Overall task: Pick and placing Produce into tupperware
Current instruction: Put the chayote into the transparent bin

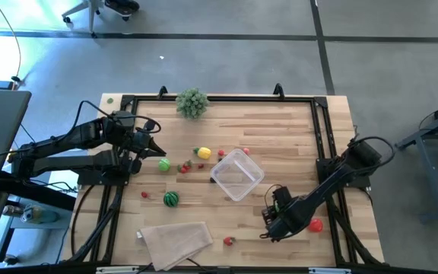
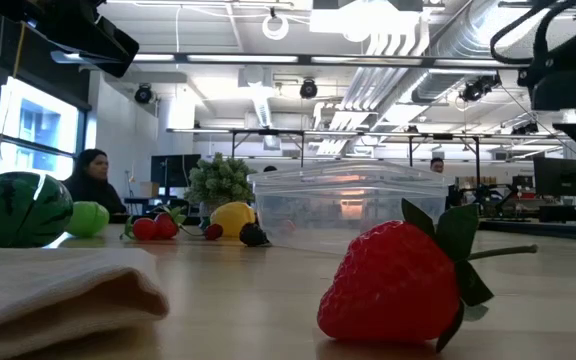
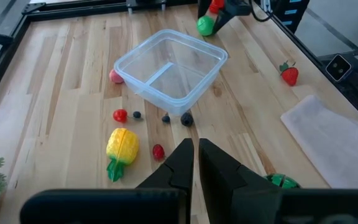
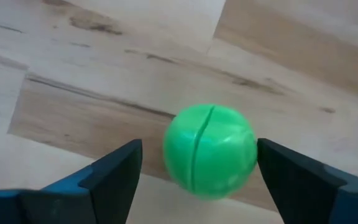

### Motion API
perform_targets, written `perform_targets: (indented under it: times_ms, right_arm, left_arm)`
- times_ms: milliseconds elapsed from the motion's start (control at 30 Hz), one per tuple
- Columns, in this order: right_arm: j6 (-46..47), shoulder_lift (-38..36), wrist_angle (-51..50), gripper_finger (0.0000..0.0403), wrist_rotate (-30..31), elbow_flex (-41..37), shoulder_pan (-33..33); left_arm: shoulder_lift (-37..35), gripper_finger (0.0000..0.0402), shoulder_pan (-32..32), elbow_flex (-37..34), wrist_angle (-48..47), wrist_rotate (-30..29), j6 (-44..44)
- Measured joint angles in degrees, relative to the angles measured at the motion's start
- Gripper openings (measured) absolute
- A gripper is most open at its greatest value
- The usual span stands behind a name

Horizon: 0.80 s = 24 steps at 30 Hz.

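Observation:
A bright green ball (image 4: pixel 210 149) of produce lies on the table near its right front corner. My right gripper (image 4: pixel 199 155) points down over it, open, with one finger (image 4: pixel 114 171) on each side of the ball and a gap showing. The clear tupperware (image 1: pixel 236 174) stands empty mid-table. Around it lie a yellow fruit (image 3: pixel 122 146), small red pieces (image 3: pixel 120 115) and dark berries (image 3: pixel 186 118). A striped watermelon (image 1: pixel 171 199) and a strawberry (image 1: pixel 229 241) rest nearer the front edge. My left gripper (image 3: pixel 196 162) hangs shut above the table's left side, holding nothing.
A folded beige cloth (image 1: pixel 175 240) lies at the front edge, left of the strawberry. A bushy grey-green plant (image 1: pixel 192 101) stands at the far edge. A red piece (image 1: pixel 315 224) lies just right of my right gripper. Black rails (image 1: pixel 322 144) frame the table. People sit in the room behind.

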Motion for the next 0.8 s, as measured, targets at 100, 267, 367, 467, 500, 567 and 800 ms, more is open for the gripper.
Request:
perform_targets:
  times_ms: [100, 267, 367, 467, 500, 567, 800]
  right_arm:
    - [0.19, 0.00, 3.20, 0.0307, -0.02, -2.15, -0.01]
    - [1.05, 0.00, 5.46, 0.0308, -0.33, -4.20, -0.04]
    - [1.25, 0.00, 5.45, 0.0308, -0.28, -4.27, -0.05]
    - [0.85, -0.02, 5.37, 0.0308, 0.77, -4.27, -0.04]
    - [0.68, -0.02, 5.22, 0.0308, 1.21, -4.27, -0.04]
    - [0.38, -0.02, 5.07, 0.0307, 1.96, -4.27, -0.07]
    - [0.31, -0.02, 5.01, 0.0307, 2.10, -4.27, -0.07]
  left_arm:
    - [0.00, 0.0017, 0.00, 0.00, 0.00, 0.01, 0.00]
    - [-0.01, 0.0017, 0.00, 0.00, 0.00, 0.00, 0.00]
    - [-0.01, 0.0017, 0.00, 0.00, 0.00, 0.01, 0.00]
    - [0.00, 0.0017, -0.02, 0.00, 0.00, 0.00, -0.01]
    - [0.00, 0.0017, -0.01, 0.00, 0.00, 0.01, 0.00]
    - [0.00, 0.0017, 0.00, 0.00, 0.00, 0.01, -0.01]
    - [0.00, 0.0017, -0.02, 0.00, 0.00, 0.00, -0.01]
